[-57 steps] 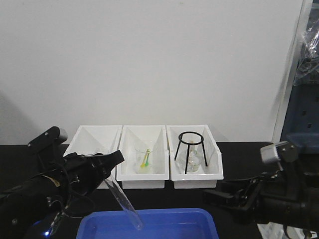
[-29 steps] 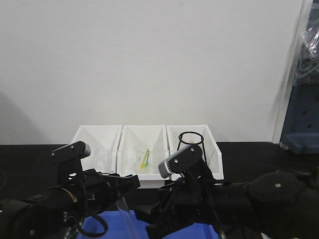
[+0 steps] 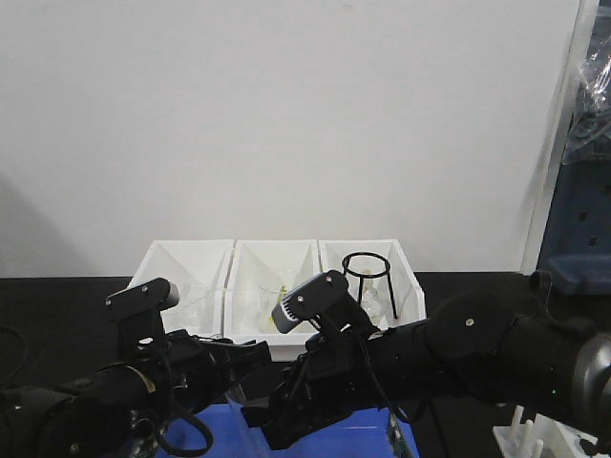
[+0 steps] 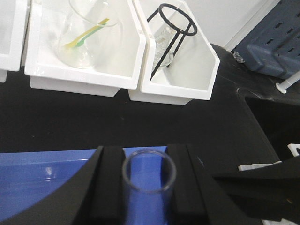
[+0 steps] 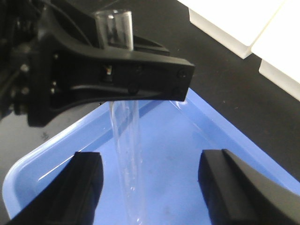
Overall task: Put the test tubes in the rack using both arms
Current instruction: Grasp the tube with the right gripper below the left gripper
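Right up close, the left claw (image 4: 148,190) is pinching one test tube (image 5: 125,150) just under its open mouth, and the rim sticks up above the fingers (image 4: 110,180). The tube reads roughly upright in the right wrist view. The right claw (image 5: 160,185) is spread wide, one finger on each side of the tube's lower part. Neither finger touches the glass, and the tube is closer to one finger than the other. The tube's bottom end is cut off by the frame, so I can't tell whether it touches anything.

Under both claws is a blue tray (image 5: 201,140) on the black bench (image 4: 93,122). In the front view the left arm (image 3: 105,405) and right arm (image 3: 477,358) crowd together over the tray. The rack (image 3: 537,439) is only partly seen at the lower right edge, white with upright pegs, well apart from the tube.

Farther back are three white bins (image 4: 70,77) side by side. The middle one holds a clear beaker (image 4: 101,47) with a yellow-green stick (image 4: 86,36). The right one holds a black wire tripod (image 4: 167,56) with some glassware beneath it. Behind them is a plain white wall (image 3: 286,114).
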You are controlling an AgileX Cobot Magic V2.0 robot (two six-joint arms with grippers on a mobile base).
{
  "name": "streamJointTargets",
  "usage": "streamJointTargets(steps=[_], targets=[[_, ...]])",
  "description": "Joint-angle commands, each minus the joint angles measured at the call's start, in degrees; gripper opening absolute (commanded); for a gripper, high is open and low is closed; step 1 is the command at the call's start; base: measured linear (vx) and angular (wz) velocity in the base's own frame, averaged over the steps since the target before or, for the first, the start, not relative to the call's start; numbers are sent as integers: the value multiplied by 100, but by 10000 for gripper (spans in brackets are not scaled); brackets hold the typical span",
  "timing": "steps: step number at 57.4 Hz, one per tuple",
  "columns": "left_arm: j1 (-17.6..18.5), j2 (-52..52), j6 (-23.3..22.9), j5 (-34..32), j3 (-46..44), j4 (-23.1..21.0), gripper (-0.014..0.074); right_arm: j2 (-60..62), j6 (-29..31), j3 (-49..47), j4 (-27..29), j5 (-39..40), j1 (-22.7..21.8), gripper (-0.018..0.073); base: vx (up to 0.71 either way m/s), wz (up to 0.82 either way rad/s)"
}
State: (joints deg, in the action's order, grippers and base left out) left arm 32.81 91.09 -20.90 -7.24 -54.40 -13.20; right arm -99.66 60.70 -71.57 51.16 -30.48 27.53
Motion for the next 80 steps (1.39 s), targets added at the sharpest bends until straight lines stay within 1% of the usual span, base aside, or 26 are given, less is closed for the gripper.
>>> streamJointTargets(steps=[1, 13, 25, 30, 37, 46, 60, 73, 80], targets=[[24, -238, -50, -557, -211, 2, -6, 233, -11, -214, 104, 79, -15, 498, 0, 0], [43, -248, -62, -614, -211, 2, -6, 97, 33, -411, 135, 57, -15, 498, 0, 0], [279, -248, -69, -839, -211, 2, -6, -63, 77, -607, 138, -60, -15, 498, 0, 0], [351, -248, -158, -877, -211, 2, -6, -110, 120, -607, 130, -60, -15, 498, 0, 0], [357, -248, -298, -964, -211, 2, -6, -141, 145, -607, 126, -68, -15, 498, 0, 0], [357, -248, -302, -941, -211, 20, -6, -141, 145, -607, 119, -43, -15, 487, 0, 0], [357, -248, -306, -952, -211, 15, -6, -145, 145, -607, 119, -48, -15, 412, 0, 0], [363, -248, -364, -952, -211, 9, -6, -145, 4, -607, 170, -44, -15, 304, 0, 0], [362, -248, -364, -952, -211, 4, -6, -145, 9, -607, 170, -56, -15, 227, 0, 0]])
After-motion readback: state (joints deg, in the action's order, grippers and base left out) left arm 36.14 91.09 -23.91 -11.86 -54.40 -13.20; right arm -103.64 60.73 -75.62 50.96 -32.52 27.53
